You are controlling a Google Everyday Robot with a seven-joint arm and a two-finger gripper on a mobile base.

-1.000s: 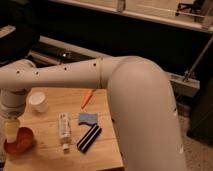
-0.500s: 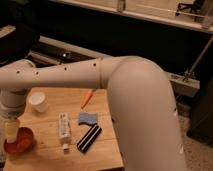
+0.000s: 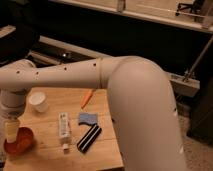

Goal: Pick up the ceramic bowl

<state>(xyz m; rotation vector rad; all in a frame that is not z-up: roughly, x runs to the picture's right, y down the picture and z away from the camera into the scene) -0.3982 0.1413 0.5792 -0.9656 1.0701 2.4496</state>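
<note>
The ceramic bowl (image 3: 20, 141) is red-orange, round and shallow, and sits at the near left corner of the wooden table (image 3: 107, 155). My gripper (image 3: 11, 131) hangs from the white arm that sweeps across the view from the right. It is straight above the bowl's left part, with its cream tip well above the rim. It does not touch the bowl.
A small white cup (image 3: 38, 101) stands behind the bowl. A white bottle (image 3: 63, 129) lies right of the bowl, then a black striped object (image 3: 89, 138), a blue sponge (image 3: 88, 119) and an orange stick (image 3: 87, 98). My large arm link covers the table's right side.
</note>
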